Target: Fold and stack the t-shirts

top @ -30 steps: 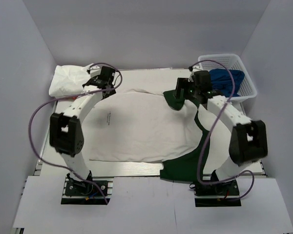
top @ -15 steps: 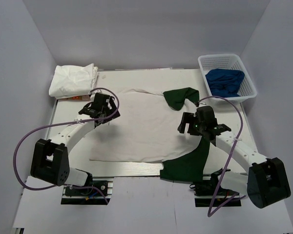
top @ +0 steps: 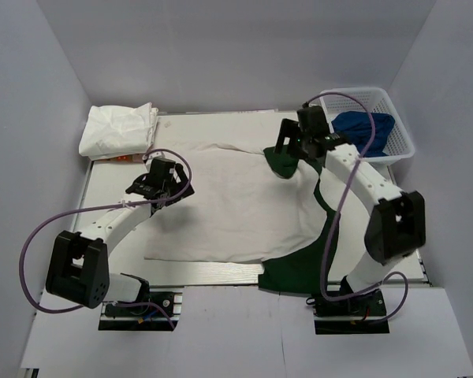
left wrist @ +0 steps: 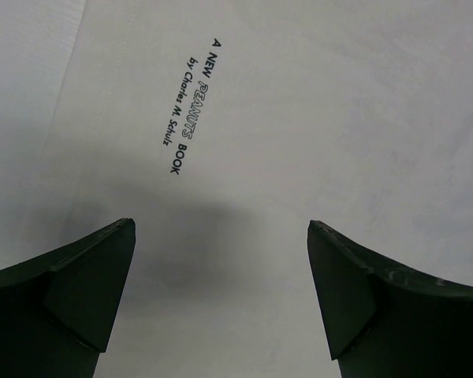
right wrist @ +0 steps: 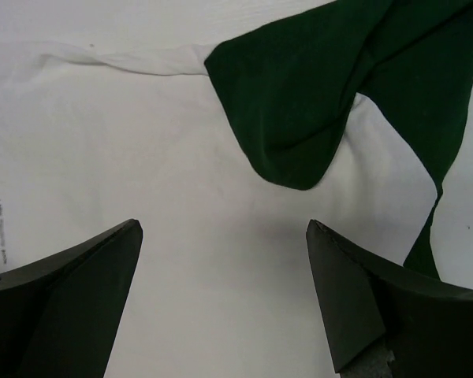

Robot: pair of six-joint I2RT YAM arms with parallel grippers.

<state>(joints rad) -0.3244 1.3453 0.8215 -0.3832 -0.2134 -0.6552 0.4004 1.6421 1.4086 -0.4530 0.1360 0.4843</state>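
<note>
T-shirt (top: 236, 209) lies spread flat mid-table, a folded white bundle (top: 118, 130) at 10 o'clock. Left gripper (top: 158, 178) hovers over the shirt's 9 o'clock side, right gripper (top: 288, 143) its 1 o'clock. Left wrist: jaws wide apart above printed lettering (left wrist: 188, 102). Right wrist: jaws spread, empty; green sleeve (right wrist: 299, 102) at 12 o'clock.

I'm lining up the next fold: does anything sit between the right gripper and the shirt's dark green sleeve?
Nothing visible does. The right gripper hangs over the spread t-shirt with jaws open, and the green sleeve lies uncovered just ahead of it. The basket stands off to its side.
</note>
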